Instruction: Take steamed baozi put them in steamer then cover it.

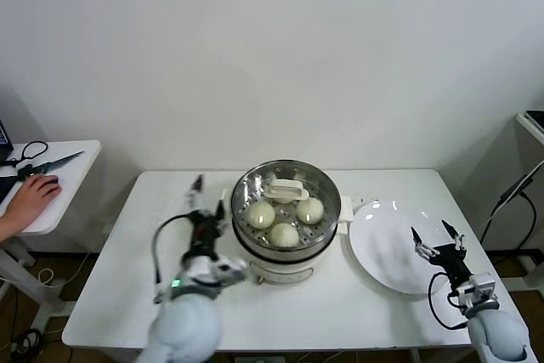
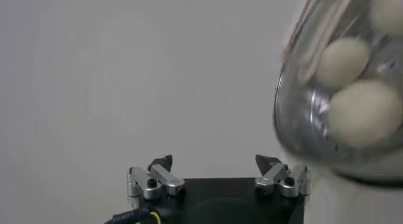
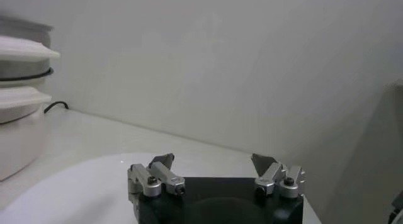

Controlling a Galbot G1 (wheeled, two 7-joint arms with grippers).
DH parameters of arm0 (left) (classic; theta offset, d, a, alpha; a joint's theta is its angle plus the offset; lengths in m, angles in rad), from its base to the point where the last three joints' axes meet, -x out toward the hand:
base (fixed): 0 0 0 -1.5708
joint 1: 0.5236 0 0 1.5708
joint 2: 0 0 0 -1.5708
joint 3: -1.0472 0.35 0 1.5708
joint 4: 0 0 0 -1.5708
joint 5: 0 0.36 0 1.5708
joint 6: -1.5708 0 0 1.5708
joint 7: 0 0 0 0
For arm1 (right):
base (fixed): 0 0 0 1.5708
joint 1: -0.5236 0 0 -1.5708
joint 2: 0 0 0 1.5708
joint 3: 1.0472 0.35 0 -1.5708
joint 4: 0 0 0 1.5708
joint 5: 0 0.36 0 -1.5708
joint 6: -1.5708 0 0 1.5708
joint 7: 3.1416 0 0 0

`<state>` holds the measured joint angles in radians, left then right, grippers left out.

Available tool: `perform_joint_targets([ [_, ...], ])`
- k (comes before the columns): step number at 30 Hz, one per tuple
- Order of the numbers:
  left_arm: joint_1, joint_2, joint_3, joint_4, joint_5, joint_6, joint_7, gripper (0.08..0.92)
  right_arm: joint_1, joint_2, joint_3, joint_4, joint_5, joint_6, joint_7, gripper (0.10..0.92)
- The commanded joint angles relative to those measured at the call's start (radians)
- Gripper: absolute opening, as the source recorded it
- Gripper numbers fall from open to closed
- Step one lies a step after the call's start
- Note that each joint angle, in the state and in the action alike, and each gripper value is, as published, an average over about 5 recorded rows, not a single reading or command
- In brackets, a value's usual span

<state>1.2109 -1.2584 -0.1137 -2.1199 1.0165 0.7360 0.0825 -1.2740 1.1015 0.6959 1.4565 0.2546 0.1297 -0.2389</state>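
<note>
Writing, brands, labels: none legible on any item.

Steamer [image 1: 286, 225]: one, steel bowl on white base, middle of the white table [image 1: 110, 269], closer to the back edge. Glass lid [image 1: 286, 186] on top, white handle upward; its glass also visible in the left wrist view [image 2: 296, 112].

Steamed baozi: three visible through the lid [image 1: 261, 213] [image 1: 310, 209] [image 1: 284, 234]; a possible fourth hidden under the handle, cannot tell.

Plate [image 1: 387, 252]: one, white, bare, toward the right edge of the table, just beside the steamer.

Left tool [image 1: 209, 195]: wide open, holding nothing, just left of the steamer, apart from it.

Right tool [image 1: 439, 239]: wide open, holding nothing, above the plate's right rim.

Side table at far left: scissors [image 1: 34, 159], a person's hand [image 1: 30, 201].
</note>
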Motion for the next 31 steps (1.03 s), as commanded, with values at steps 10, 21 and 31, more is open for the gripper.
perform_joint_targets([
  [10,0.357,-0.152,-0.604,0.198,-1.089,-0.837,-0.205,0.823,-0.098,0.020,0.018,0.122,0.053,0.020,-0.041,0.823],
  [21,0.382,-0.153,-0.607,0.238,-1.130,-0.885,-0.184,0.823,-0.133,0.025,0.044,0.138,0.081,0.030,-0.060,0.823],
  [31,0.401,-0.156,-0.607,0.193,-1.127,-0.885,-0.163,0.823,-0.132,0.022,0.050,0.141,0.087,0.026,-0.062,0.823],
])
